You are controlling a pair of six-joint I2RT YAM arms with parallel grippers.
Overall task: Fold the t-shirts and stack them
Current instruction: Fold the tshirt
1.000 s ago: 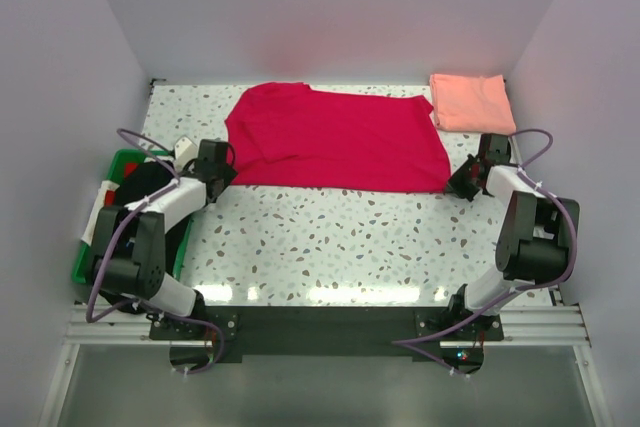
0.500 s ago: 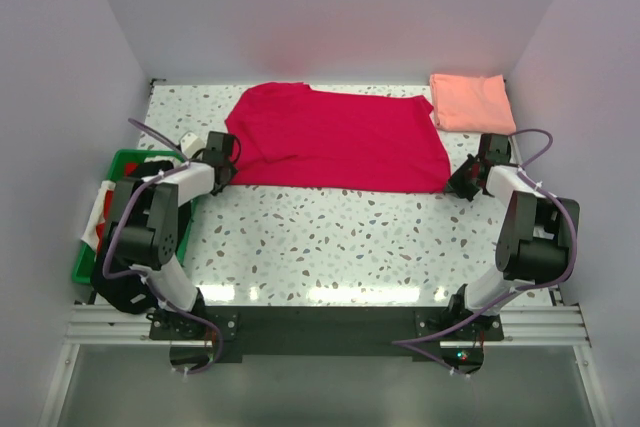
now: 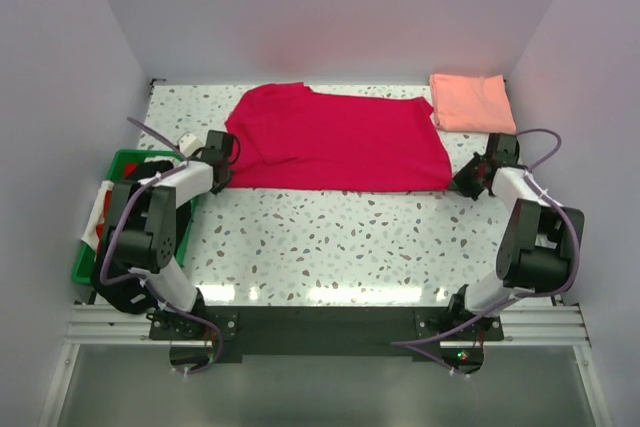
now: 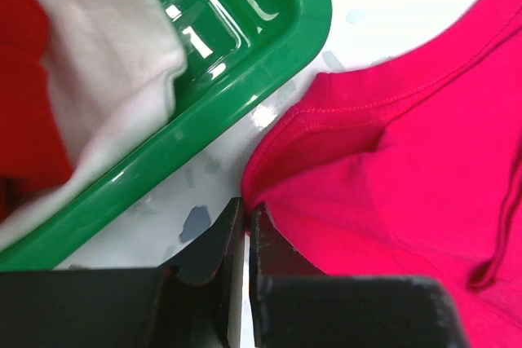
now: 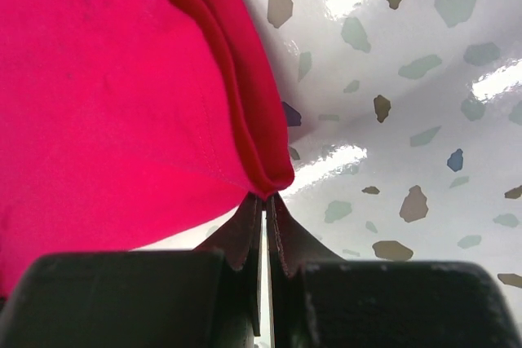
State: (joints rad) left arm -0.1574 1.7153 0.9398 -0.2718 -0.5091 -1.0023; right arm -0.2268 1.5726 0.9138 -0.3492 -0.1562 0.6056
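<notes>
A second ago the left arm hung over the green plastic crate (image 3: pixel 122 159) with its jaws wide. It has since swung in to the near left corner of the soft crimson red t-shirt (image 3: pixel 340 142). The left gripper (image 4: pixel 245 206) now has its two black fingers drawn almost together, with only a thin slit between them. The shirt's stitched corner lies right at the tips, but I cannot tell whether any cloth is caught. Just beside that corner is the crate's rounded rim, with a white cloth (image 4: pixel 106 63) bunched inside. The shirt itself has barely moved. The right arm has shifted a little outward and upward.

The crimson red t-shirt lies flat on the far half of the speckled white terrazzo table (image 3: pixel 350 237). Its long axis runs left to right, with the sleeved end pointing left and a straight edge closing it on the right. At the near right corner the right gripper (image 5: pixel 265 198) has its fingers pressed tight together, pinching a folded tip of the red cloth. A salmon pink t-shirt (image 3: pixel 470 102) sits folded into a neat rectangle in the far right corner, just beside the red one.
</notes>
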